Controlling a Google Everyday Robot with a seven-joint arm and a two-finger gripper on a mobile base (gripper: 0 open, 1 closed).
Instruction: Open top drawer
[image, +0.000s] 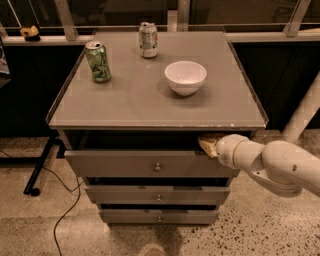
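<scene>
The top drawer (125, 162) sits just under the cabinet top (150, 107), pulled out a little. The gripper (207, 145) is at its upper right edge; I cannot tell how wide it is. Pulling from that corner could twist the drawer and jam it, or the gripper could slip off. The floor (250, 227) in front leaves room to slide out.

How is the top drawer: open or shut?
Partly open: the top drawer juts out, dark gap behind; gripper at its right edge.
</scene>
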